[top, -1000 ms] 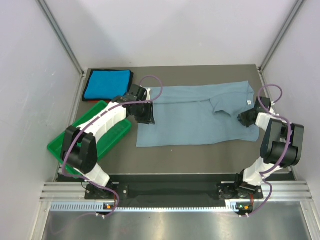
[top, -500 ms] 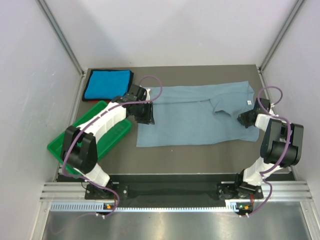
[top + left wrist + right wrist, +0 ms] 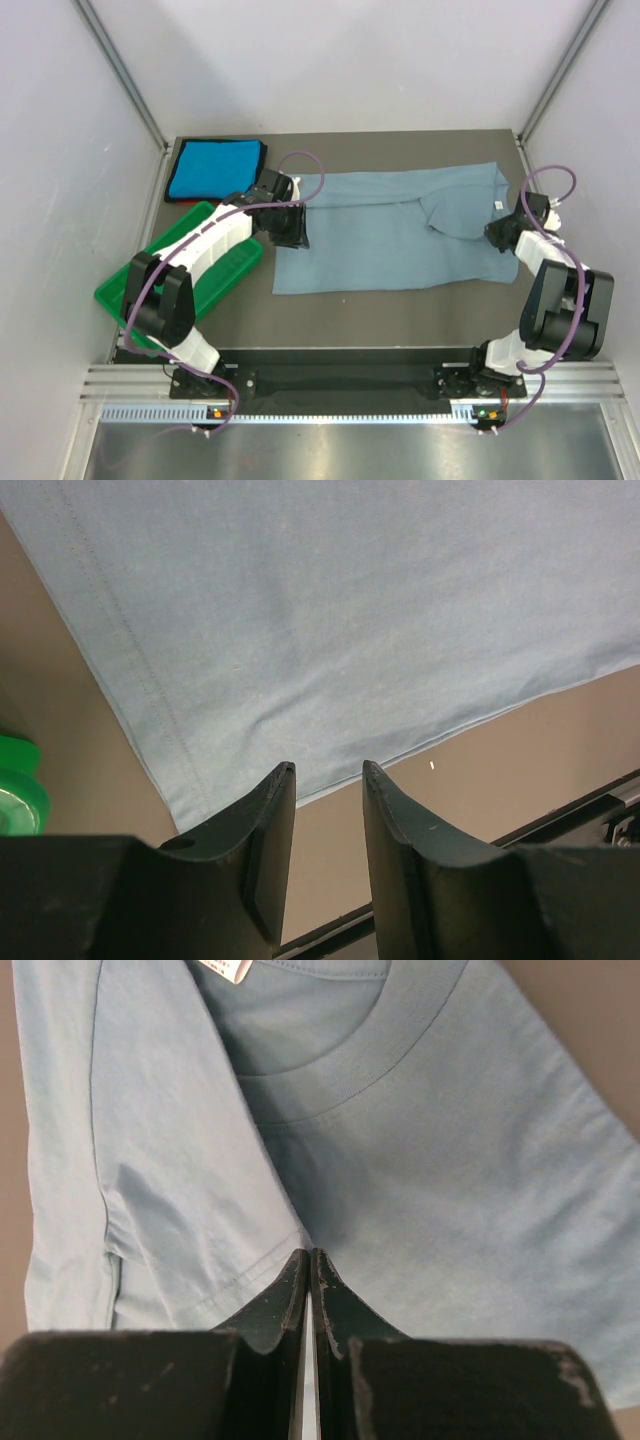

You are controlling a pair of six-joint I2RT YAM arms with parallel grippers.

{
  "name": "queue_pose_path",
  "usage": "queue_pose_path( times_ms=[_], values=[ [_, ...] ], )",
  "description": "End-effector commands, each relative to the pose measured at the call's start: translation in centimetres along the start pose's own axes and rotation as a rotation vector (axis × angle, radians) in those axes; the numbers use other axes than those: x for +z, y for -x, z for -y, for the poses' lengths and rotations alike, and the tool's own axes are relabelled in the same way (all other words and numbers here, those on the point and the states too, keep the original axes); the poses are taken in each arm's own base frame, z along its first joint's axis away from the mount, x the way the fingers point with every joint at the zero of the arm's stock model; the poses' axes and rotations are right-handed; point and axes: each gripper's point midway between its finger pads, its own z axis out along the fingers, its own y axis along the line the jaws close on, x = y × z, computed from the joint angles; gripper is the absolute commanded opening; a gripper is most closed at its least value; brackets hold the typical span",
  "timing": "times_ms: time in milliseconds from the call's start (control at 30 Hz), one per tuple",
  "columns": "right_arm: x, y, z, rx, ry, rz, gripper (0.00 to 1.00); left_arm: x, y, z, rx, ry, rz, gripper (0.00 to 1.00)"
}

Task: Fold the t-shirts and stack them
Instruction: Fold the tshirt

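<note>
The large t-shirt (image 3: 390,235) is showing plain dusty grey-blue with tone-matched hem stitching. Its small tag (image 3: 497,204), at 3 o'clock, is showing white. The folded t-shirt (image 3: 213,168), at 10 o'clock, is showing bright turquoise with dark edging. The tray (image 3: 238,268), at 8 o'clock, is showing glossy green. The table (image 3: 350,310) is showing matte brown-grey.

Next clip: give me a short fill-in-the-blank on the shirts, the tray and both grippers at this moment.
1. The turquoise t-shirt lies folded at the table's far ___ corner.
2. The right gripper has its jaws ___ on the grey-blue t-shirt below the collar.
3. The left gripper has its jaws ___ above that shirt's hem corner.
4. The tray under the left arm is ___.
Missing words: left; shut; open; green.
</note>
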Motion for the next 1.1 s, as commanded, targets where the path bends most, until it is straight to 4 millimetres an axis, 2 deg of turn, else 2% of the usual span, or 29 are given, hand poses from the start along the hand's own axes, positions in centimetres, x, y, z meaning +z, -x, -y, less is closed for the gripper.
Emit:
queue_pose_path(
  times_ms=[0, 367, 700, 1067],
  values=[
    [-1.2, 1.2, -0.5, -0.045, -0.006, 0.049, 0.00, -0.3, 0.5, 0.3, 0.007, -0.024, 0.028, 0.38],
    [-1.6, -0.3, 1.3, -0.047, -0.016, 0.034, 0.00, -0.1, 0.4, 0.2, 0.002, -0.019, 0.027, 0.38],
    [-1.1, -1.1, 2.0, -0.037, -0.021, 0.023, 0.00, 0.2, 0.3, -0.1, -0.002, -0.007, 0.022, 0.38],
    [0.0, -2.0, 3.9, -0.049, -0.065, 0.017, 0.00, 0.3, 0.6, -0.9, -0.003, 0.042, 0.023, 0.39]
  ],
)
